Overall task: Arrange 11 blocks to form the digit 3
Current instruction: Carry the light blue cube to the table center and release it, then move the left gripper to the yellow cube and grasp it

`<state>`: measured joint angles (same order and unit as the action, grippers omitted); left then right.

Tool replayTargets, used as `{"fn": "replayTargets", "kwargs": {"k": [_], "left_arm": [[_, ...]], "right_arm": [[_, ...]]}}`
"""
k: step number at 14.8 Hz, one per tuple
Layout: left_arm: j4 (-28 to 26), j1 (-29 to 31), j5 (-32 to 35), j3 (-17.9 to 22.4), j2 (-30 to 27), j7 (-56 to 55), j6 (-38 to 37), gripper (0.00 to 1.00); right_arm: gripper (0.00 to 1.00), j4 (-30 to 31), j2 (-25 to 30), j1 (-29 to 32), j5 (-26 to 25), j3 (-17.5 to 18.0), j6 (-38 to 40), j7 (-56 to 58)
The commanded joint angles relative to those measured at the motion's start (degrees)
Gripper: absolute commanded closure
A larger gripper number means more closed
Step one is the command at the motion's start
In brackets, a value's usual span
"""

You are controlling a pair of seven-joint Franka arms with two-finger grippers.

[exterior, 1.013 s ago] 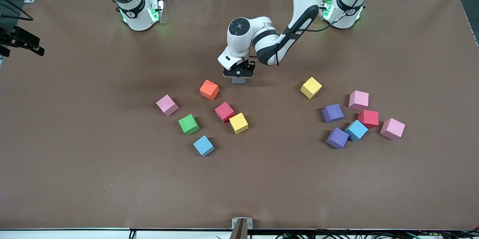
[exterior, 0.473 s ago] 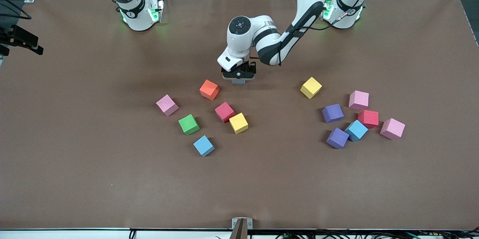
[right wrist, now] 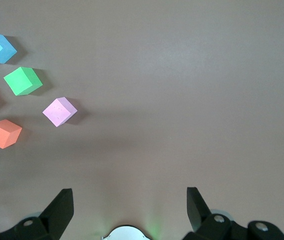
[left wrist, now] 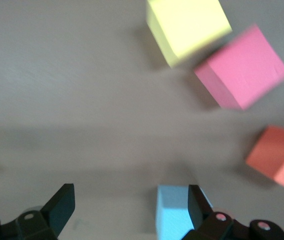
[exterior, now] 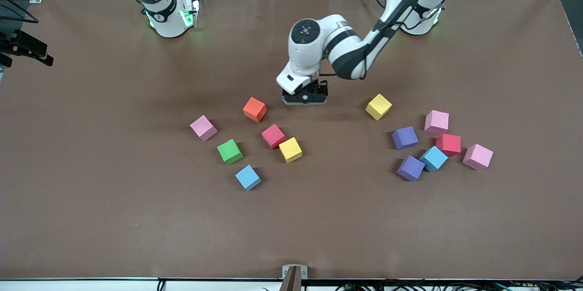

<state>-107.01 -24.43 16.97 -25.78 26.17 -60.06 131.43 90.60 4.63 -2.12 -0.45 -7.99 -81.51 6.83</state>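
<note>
The left hand (exterior: 304,98) hangs low over the middle of the desk (exterior: 114,218), at three o'clock from the orange block (exterior: 254,109) in the front view. Its fingers are spread and grip nothing. In the left wrist view a light blue block (left wrist: 172,212) sits on the desk between them, just beside one finger (left wrist: 197,205).

The other blocks lie loose in two groups. At five o'clock from the orange block are the red block (exterior: 273,136) and the yellow block (exterior: 290,150), corner to corner. The green block (exterior: 229,151) and a second blue block (exterior: 248,177) lie at seven o'clock from the red one, and a pink cube (exterior: 203,127) at nine.

Toward the left arm's end lie a lone yellow block (exterior: 378,106), two purple blocks (exterior: 405,138), a third blue block (exterior: 433,158) and a second red block (exterior: 448,144).

The right arm waits. Its right hand (right wrist: 129,210) is spread over bare desk.
</note>
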Motion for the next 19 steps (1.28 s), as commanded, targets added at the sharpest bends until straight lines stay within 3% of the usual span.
{"fn": "replayTargets", "kwargs": {"k": [1,7,13,17,19], "left_arm": [[-4.0,4.6,-2.1,-0.6,-4.9,-0.3,-0.6,0.0],[-13.5,12.9,-2.1,-0.6,-13.1,-15.4,-0.5,0.0],[-22.9,18.0,-4.7,-0.7,-18.2,-16.1,0.3,0.0],[-29.6,21.1,-4.7,-0.7,-19.2,-16.1,9.1,0.0],[-32.5,21.8,-4.7,-0.6,-20.0,-15.6,11.3,0.0]], "right_arm": [[0.0,1.5,1.8,0.1,0.9,0.1,0.5,-0.9],[0.0,1.2,1.8,0.1,0.9,0.1,0.6,-0.9],[0.0,0.8,1.8,0.2,0.3,0.3,0.5,-0.7],[0.0,0.8,1.8,4.1,0.2,4.4,0.4,-0.7],[0.0,0.8,1.7,4.2,0.2,4.6,0.3,-0.7]]}}
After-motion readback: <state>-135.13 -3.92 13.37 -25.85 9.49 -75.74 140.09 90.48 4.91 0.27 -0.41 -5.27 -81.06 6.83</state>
